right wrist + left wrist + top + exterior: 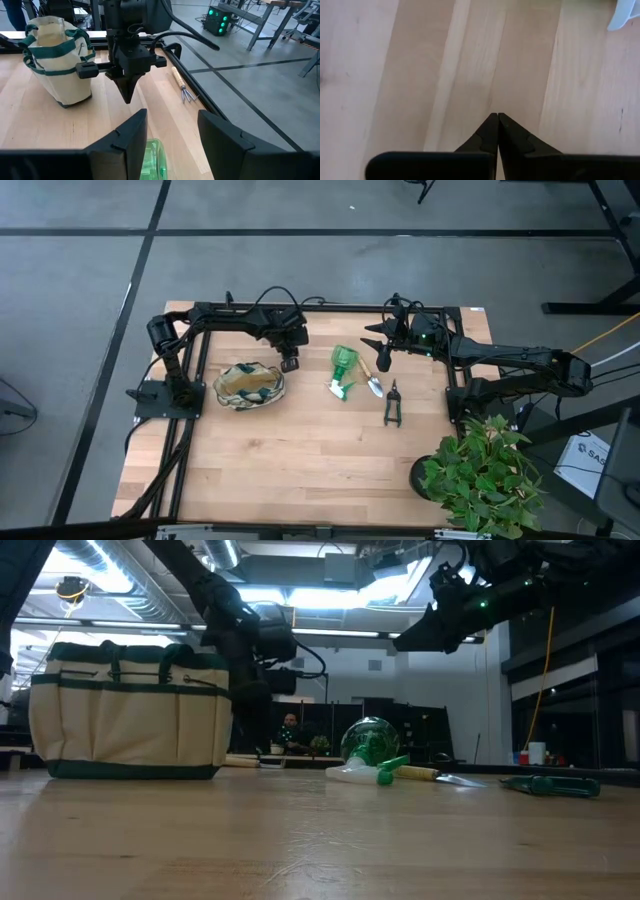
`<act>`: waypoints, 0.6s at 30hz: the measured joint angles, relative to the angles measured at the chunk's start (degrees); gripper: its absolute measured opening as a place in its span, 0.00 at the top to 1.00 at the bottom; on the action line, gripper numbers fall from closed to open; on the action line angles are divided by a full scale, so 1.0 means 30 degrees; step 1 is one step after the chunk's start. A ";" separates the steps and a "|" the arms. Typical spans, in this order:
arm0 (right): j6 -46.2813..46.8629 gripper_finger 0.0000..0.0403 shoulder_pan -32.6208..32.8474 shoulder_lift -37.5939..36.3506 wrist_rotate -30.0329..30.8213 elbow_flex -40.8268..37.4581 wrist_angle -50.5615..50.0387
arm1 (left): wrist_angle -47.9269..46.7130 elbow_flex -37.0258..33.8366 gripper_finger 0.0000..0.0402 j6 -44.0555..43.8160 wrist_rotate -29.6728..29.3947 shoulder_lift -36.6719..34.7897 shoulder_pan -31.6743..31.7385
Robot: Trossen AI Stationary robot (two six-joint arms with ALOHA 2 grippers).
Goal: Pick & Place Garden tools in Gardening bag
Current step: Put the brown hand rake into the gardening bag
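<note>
The cream gardening bag (248,384) with green trim stands upright on the table's left part; it also shows in the low view (130,710). The green spray bottle (344,368) lies on its side at mid-table, the wooden-handled trowel (378,375) beside it, and the black shears (392,405) nearer the front. The thin rake (181,85) lies by the far edge. My left gripper (290,363) is shut and empty, pointing down above bare wood just right of the bag (497,116). My right gripper (170,145) is open and empty above the bottle (150,157).
A leafy potted plant (485,475) stands at the table's near right corner. Black frame rails (330,307) run along the table's far and side edges. Bare wood lies across the near half of the table (300,470).
</note>
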 joint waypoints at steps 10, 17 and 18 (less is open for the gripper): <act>0.0000 0.56 0.0000 0.0000 0.0002 0.0000 0.0000 | 0.1030 0.0003 0.99 0.0243 -0.0079 0.0000 0.0000; -0.0001 0.56 0.0000 -0.0001 0.0000 0.0000 0.0000 | 0.1036 0.0003 0.99 0.0150 -0.0103 0.0000 0.0000; 0.0000 0.56 0.0000 0.0000 0.0002 0.0000 0.0000 | 0.1032 0.0003 0.99 0.0147 -0.0124 0.0000 0.0000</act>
